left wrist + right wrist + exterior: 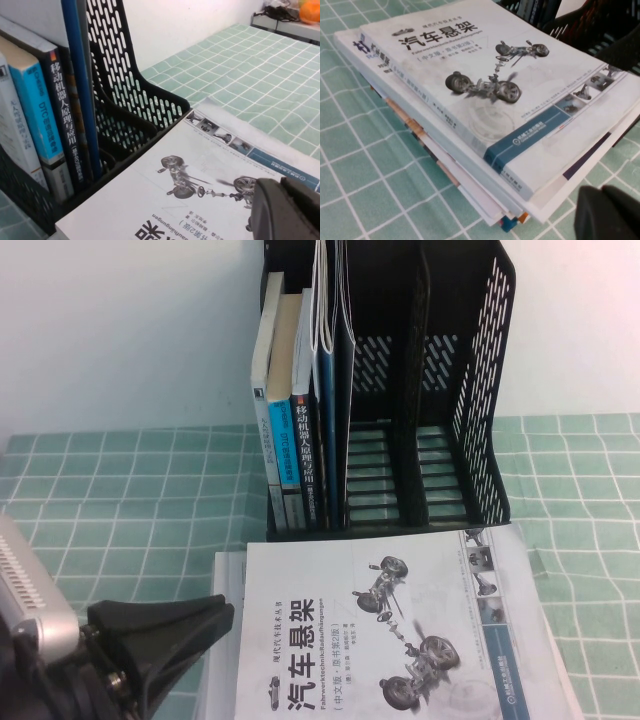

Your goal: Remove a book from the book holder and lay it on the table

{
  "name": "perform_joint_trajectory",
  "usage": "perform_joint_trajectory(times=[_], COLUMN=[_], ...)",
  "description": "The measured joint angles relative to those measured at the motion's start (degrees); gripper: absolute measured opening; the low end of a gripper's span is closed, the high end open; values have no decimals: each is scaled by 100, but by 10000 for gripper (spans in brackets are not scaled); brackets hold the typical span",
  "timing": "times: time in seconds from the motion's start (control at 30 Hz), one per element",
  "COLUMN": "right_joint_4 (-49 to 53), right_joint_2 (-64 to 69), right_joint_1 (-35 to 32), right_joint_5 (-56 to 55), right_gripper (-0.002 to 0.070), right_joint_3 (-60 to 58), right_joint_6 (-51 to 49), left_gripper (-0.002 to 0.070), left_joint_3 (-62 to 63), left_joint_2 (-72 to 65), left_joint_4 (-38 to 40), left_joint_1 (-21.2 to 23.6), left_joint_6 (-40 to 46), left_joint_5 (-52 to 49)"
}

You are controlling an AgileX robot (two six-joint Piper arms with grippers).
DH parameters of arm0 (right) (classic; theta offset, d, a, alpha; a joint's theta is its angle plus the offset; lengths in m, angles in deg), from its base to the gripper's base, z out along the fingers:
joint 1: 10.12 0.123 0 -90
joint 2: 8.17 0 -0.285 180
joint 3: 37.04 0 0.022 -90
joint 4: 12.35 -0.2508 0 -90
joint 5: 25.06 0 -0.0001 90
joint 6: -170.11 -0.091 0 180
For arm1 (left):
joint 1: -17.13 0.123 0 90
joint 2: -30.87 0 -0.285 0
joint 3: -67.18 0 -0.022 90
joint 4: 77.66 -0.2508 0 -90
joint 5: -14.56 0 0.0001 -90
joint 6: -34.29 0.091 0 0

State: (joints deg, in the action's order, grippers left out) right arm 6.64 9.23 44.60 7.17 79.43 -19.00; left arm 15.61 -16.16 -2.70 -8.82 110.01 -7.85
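Now the white book (400,630) lies flat atop the stack on the table (120,500), before the book holder (440,390). Left hand (170,635) beside it, right hand (610,212) near its corner; grip unreadable on both. A careless nudge could topple that stack.

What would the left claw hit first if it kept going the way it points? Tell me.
Probably the white car-suspension book topping the stack: the left claw hangs high up, left of its cover. Beyond it stands the black book holder. Depth is unclear. The right claw sits beside the stack's corner.
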Motion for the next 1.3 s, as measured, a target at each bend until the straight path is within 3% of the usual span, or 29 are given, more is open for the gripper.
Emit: perform_joint_trajectory(times=[0.33, 0.53, 0.73, 1.03, 1.3], right_joint_4=[-10, -22, -22, -22, -22], right_joint_2=[0, 0, 0, 0, 0], right_joint_1=[0, 0, 0, 0, 0], right_joint_5=[40, 53, 53, 53, 53], right_gripper=[-2, -2, -2, -2, -2], right_joint_3=[0, 0, 0, 0, 0], right_joint_6=[0, 0, 0, 0, 0], left_gripper=[-2, -2, -2, -2, -2], left_joint_3=[0, -37, -303, -1584, -2659], left_joint_2=[0, 223, 1266, 2963, 3493], left_joint_4=[27, 800, 1193, 1318, 1536], left_joint_1=[0, 41, 780, 2104, 2444], left_joint_6=[3, 3, 391, 660, 746], left_joint_5=[-200, 1252, 2176, 2341, 2474])
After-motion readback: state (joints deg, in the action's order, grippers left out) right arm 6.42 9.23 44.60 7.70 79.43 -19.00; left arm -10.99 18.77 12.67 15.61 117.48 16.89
